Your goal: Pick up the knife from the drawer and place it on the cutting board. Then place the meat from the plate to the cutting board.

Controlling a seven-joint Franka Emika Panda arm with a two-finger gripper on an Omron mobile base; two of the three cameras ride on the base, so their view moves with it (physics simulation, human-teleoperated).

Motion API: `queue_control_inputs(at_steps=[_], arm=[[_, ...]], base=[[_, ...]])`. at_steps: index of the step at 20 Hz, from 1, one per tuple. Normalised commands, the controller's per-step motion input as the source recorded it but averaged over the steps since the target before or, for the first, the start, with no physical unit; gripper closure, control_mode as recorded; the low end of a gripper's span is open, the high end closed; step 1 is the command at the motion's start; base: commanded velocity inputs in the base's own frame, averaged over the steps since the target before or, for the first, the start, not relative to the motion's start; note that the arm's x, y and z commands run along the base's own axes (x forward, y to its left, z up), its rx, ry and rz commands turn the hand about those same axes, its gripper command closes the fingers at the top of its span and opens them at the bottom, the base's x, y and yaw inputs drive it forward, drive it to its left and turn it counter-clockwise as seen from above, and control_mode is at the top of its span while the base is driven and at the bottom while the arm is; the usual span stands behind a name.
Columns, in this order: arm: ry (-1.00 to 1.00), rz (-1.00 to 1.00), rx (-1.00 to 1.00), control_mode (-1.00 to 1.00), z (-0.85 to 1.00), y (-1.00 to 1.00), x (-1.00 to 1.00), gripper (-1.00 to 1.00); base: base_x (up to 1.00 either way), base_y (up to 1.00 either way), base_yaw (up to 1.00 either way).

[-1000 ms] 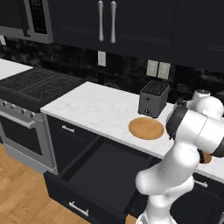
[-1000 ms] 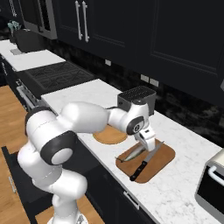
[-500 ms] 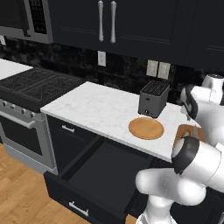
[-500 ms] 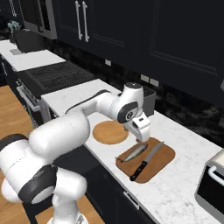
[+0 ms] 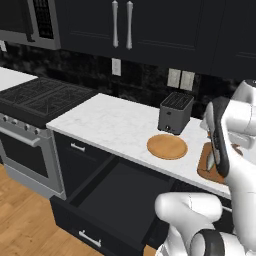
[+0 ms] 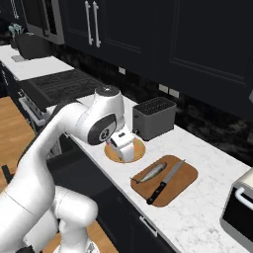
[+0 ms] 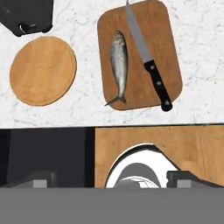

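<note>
A black toaster (image 5: 175, 112) stands right of the stove (image 5: 37, 102).

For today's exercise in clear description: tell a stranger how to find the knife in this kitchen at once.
Find the white marble counter and, right of the black toaster, the brown rectangular board. Two things lie on it side by side: a silver fish and the knife. The knife is the straight one with a grey blade and black handle.
</note>
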Motion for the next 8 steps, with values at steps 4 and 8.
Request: queue_control_inputs(at_steps=[4, 8], arm=[[-0.24, 0.00, 0.00, -1.00, 0.56, 0.81, -1.00, -1.00], [-0.22, 0.03, 0.00, -1.00, 0.66, 0.61, -0.97, -1.00]], base=[[0.00, 0.00, 0.00], [0.00, 0.00, 0.00]])
